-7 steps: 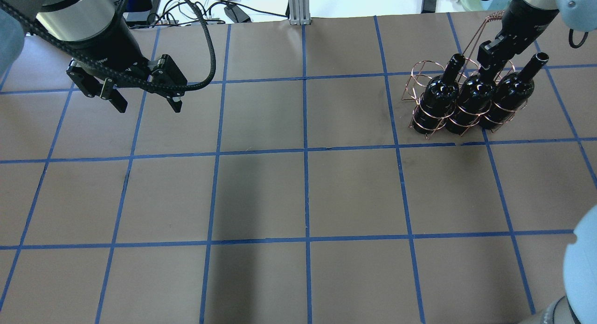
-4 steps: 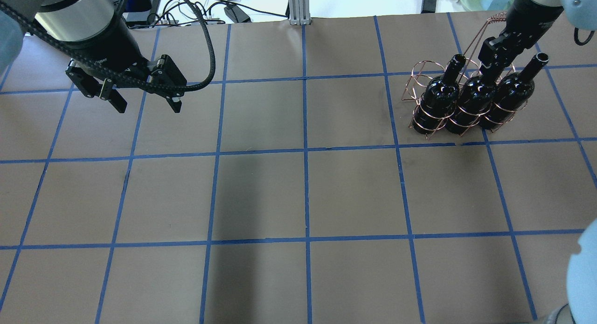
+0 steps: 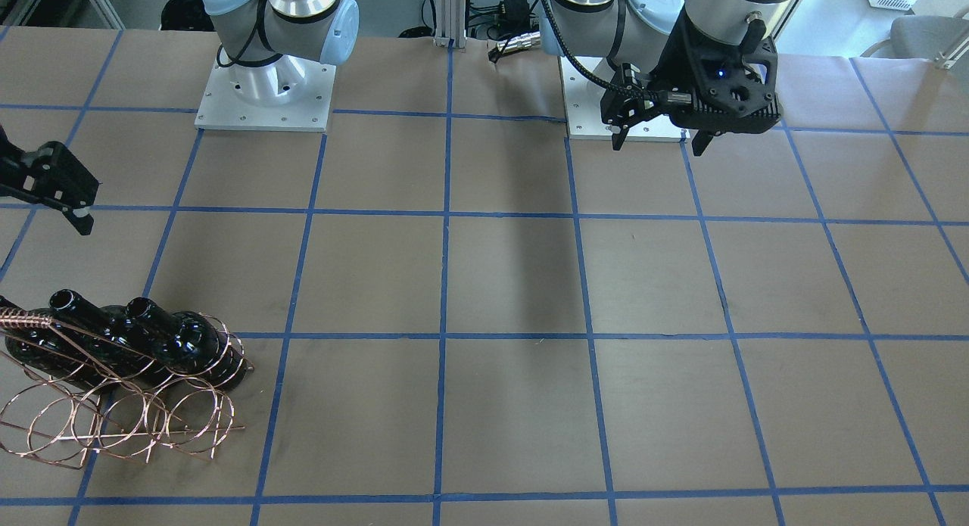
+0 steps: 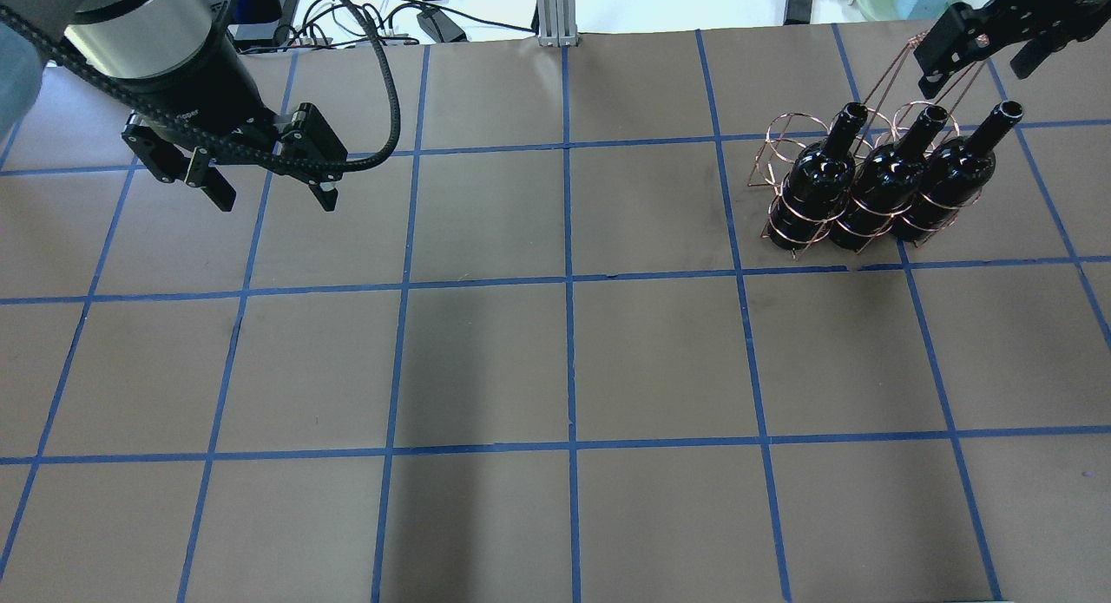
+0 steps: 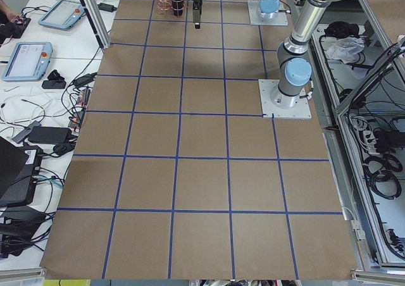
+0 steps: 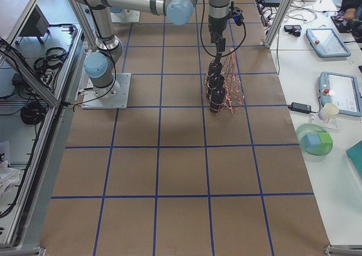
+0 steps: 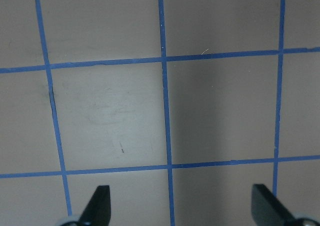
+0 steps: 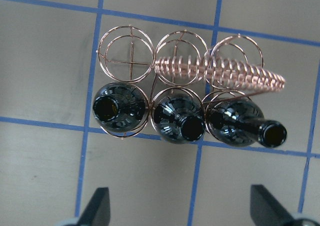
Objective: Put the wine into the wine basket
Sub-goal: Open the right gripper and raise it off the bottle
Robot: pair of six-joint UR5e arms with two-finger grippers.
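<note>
Looking first at the right gripper, its two fingers stand wide apart and nothing is between them. It hangs above the wine basket and touches neither the wire nor the glass. In the overhead view this gripper is at the far right corner of the table, over the basket's coiled handle.

Below it, three dark wine bottles stand in the basket with their necks up, each one inside its own wire loop. In the right wrist view they fill the row nearer to the fingers: the first bottle, the second bottle and the third bottle, side by side and very close together. The other row has three round loops, and the brown table shows through them. The handle lies tilted across the middle and right loops of that row.

The left gripper also has its fingers spread, with only the brown paper and blue tape lines under them. It hangs above the far left part of the table, well apart from the basket.
</note>
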